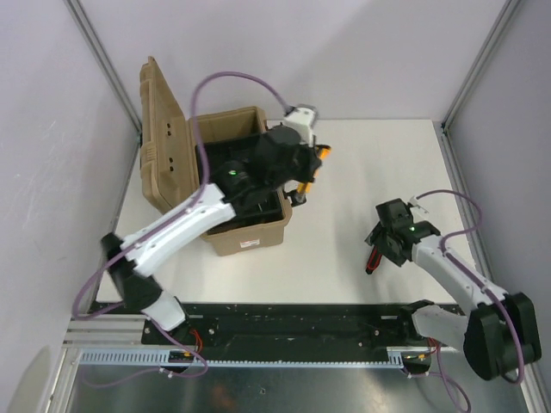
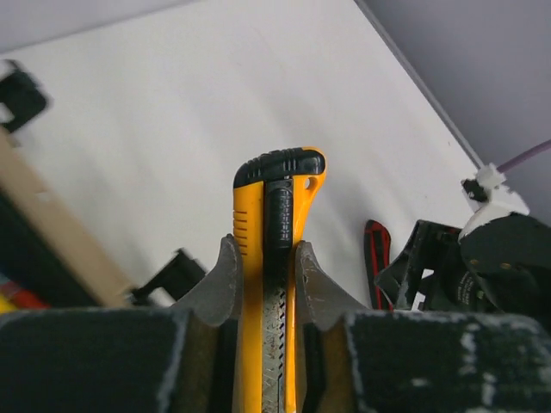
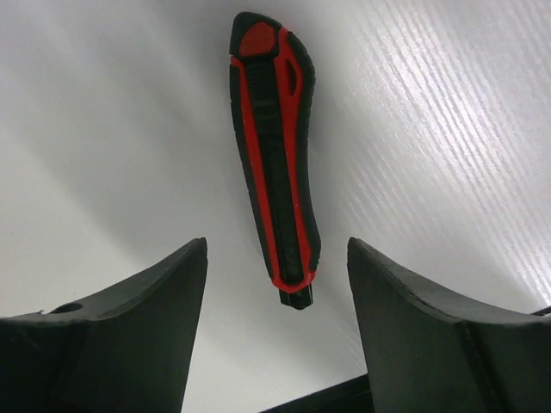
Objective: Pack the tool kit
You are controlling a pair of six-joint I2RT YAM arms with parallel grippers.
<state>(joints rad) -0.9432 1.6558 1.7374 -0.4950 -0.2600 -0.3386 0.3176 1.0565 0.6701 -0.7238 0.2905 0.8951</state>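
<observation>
Upper left of the top view: the tan toolbox (image 1: 250,239), dark inside, with its lid (image 1: 164,138) raised. At its right edge, the left gripper (image 2: 269,258) is clamped on the black-capped yellow knife (image 2: 277,215). Right of centre, the right gripper (image 3: 277,248) gapes wide and empty, and the red-black handled tool (image 3: 274,146) lies on the white table (image 1: 344,258) before it.

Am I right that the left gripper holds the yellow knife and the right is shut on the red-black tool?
Not quite: the right gripper is open, clear of the red-black tool, as the right wrist view shows. The left gripper does hold the yellow knife.
</observation>
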